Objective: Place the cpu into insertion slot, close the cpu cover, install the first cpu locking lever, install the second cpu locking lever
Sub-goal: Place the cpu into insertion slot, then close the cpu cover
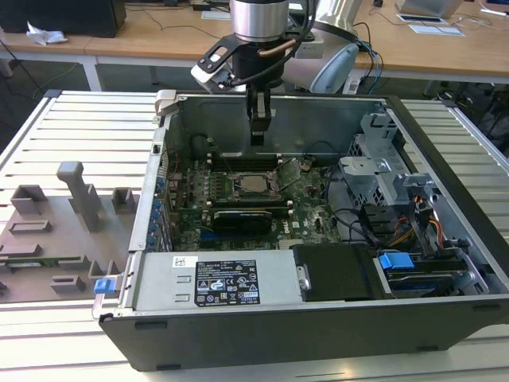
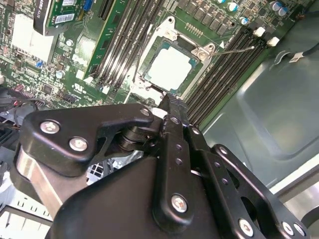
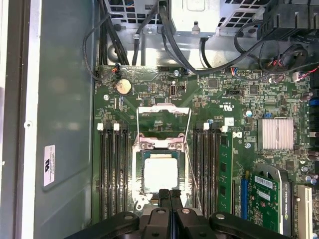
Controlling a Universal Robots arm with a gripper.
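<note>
The cpu lies flat in the socket on the green motherboard, its pale silver top showing in both wrist views. The cpu cover, a thin silver frame, stands open and swung back off the socket on the side away from my fingers. A thin wire locking lever sticks up unlatched beside the socket. My gripper hangs well above the board, over the socket's edge, with its black fingers pressed together and nothing between them. The gripper's tip is apart from the cpu.
Black memory slots flank the socket on both sides. A long black card lies in front of it, with the power supply nearer still. Drive cage and cables fill the exterior view's right. Grey fixtures stand outside the case.
</note>
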